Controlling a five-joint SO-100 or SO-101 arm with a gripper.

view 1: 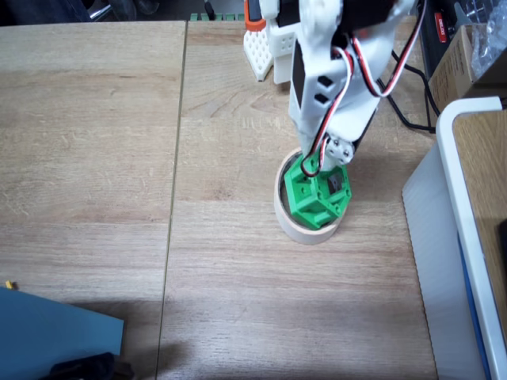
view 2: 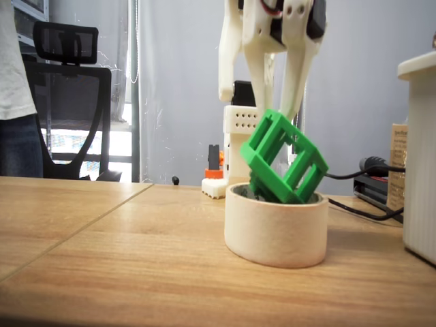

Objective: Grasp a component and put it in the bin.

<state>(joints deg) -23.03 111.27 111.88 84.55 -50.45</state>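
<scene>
The bright green component (view 1: 315,198) (view 2: 283,160) sits tilted inside the bin (view 1: 304,230) (view 2: 276,235), a cream-beige tape ring on the wooden table. Its lower part is down in the ring and one corner sticks up above the rim. My gripper (view 1: 322,168) (view 2: 279,114) hangs straight above it on the white arm. In a fixed view from table height, the two white fingers (view 2: 264,88) converge onto the block's raised top edge and pinch it. In the fixed view from above, the wrist and its wires hide the fingertips.
A large white-rimmed box (view 1: 455,198) (view 2: 419,157) stands just right of the ring. Black cables (view 1: 412,111) and the arm's white perforated base (view 1: 261,51) lie behind. A blue sheet (view 1: 55,332) covers the near left corner. A chair (view 2: 68,122) and a person (view 2: 13,102) are beyond the table.
</scene>
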